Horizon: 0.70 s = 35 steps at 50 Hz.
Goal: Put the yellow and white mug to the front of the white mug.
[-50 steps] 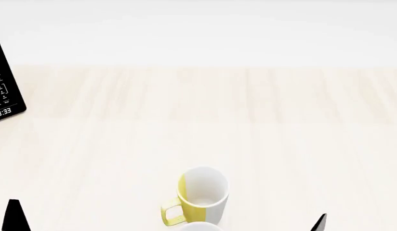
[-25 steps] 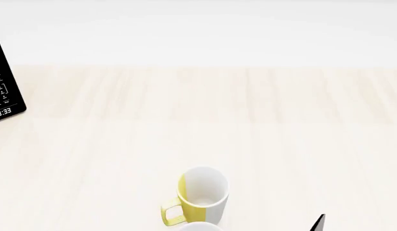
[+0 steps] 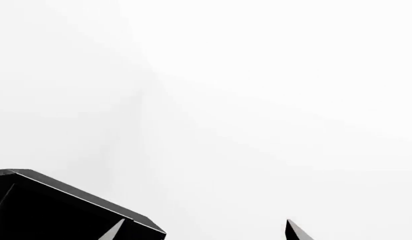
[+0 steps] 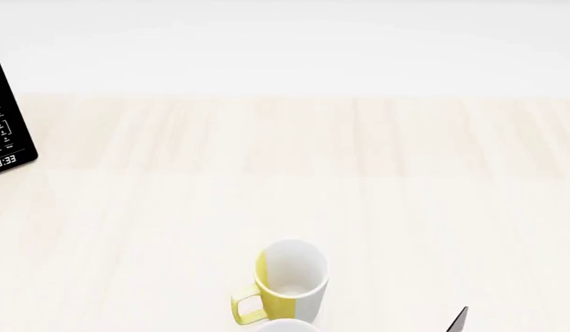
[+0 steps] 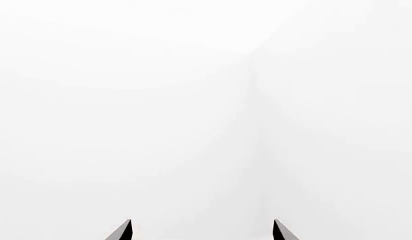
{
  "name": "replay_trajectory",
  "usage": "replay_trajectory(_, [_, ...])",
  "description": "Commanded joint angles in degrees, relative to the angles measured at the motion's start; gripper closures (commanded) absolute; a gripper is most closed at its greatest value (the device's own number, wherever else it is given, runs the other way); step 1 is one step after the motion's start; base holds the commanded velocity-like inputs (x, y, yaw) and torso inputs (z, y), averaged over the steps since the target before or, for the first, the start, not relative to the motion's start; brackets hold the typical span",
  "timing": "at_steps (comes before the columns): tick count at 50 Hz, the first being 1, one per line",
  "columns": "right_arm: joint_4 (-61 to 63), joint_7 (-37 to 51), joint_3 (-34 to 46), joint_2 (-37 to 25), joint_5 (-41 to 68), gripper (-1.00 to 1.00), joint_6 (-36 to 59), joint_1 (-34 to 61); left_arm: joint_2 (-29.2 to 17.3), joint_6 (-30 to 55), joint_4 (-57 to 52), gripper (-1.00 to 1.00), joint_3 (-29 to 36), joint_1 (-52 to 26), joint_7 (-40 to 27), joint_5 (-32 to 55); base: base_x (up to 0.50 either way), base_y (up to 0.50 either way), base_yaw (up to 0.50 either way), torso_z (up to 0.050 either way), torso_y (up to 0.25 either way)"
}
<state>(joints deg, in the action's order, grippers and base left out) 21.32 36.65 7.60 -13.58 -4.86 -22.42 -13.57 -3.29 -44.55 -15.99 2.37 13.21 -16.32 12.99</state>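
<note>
Head view first: the small cylindrical yellow and white mug (image 4: 290,280) is seen standing upright on the pale wooden table (image 4: 405,207), mouth up, its white inside empty, its yellow loop handle turned toward the lower left. Just below it, at the bottom edge, a sliver of the white mug's rim (image 4: 290,326) is caught, very close to the smaller mug; contact cannot be judged. A black appliance panel with white markings (image 4: 3,117) is seen at the far left. One dark fingertip of the right gripper (image 4: 458,321) is seen to the mug's right, apart from it.

Left wrist view: the left gripper (image 3: 199,231) is shown with tips spread wide, nothing held.

Right wrist view: two tips are set wide apart, empty.
</note>
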Motion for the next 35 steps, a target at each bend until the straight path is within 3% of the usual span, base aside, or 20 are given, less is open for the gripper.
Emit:
replay_trajectory(1, [-0.2,-0.6,-0.7,1.3,-2.8,-1.00,-0.1,-0.3,0.2,0.0,0.1,-1.00,-0.7,0.1,-3.4,-3.7,0.00,0.00,0.00,0.000,0.000])
replay_trajectory(35, [2.2,1.2,-0.3,-0.1,-5.0,-1.00,-2.7,-2.4,-3.1,1.3,-3.4,-1.00,-1.1,0.0,-8.4,-4.6,0.00,0.00,0.00,0.000,0.000])
